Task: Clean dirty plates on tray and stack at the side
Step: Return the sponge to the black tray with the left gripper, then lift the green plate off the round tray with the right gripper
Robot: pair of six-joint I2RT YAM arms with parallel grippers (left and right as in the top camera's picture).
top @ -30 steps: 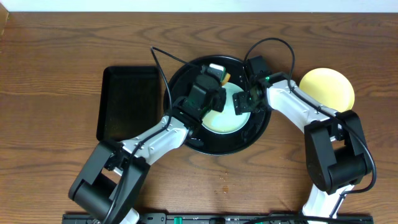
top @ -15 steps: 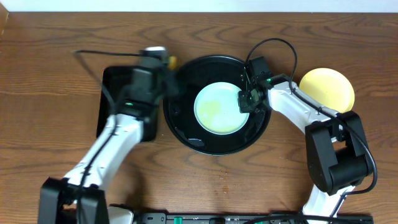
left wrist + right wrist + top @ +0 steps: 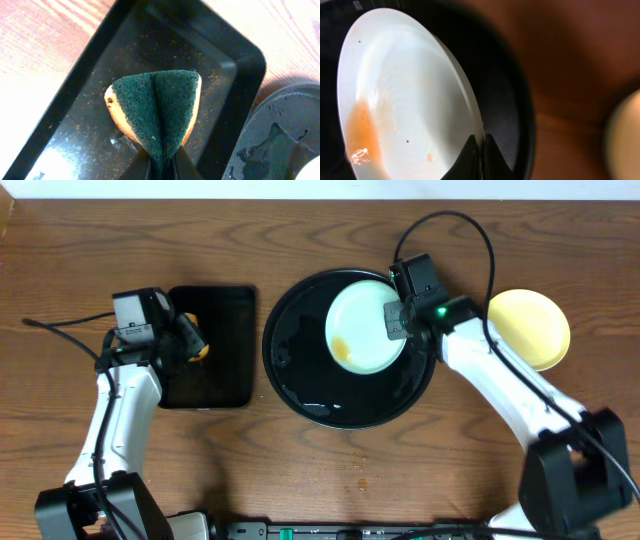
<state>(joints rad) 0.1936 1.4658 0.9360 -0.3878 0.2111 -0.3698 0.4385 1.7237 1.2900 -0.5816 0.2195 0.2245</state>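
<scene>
A pale mint-blue plate (image 3: 362, 330), smeared orange at its lower left, is held above the upper right of the round glossy black tray (image 3: 300, 375), rim pinched by the right hand (image 3: 396, 321). A pale yellow plate (image 3: 528, 328) lies on the desk (image 3: 450, 470) nearby.

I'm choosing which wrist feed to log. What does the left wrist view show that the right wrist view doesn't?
Only left wrist: the left hand pinching a green-faced sponge over the rectangular tray. Only right wrist: the right hand clamped on the rim of a plate with an orange smear, plus a blurred yellow plate at the edge. Both: the round tray and the wood table.
</scene>
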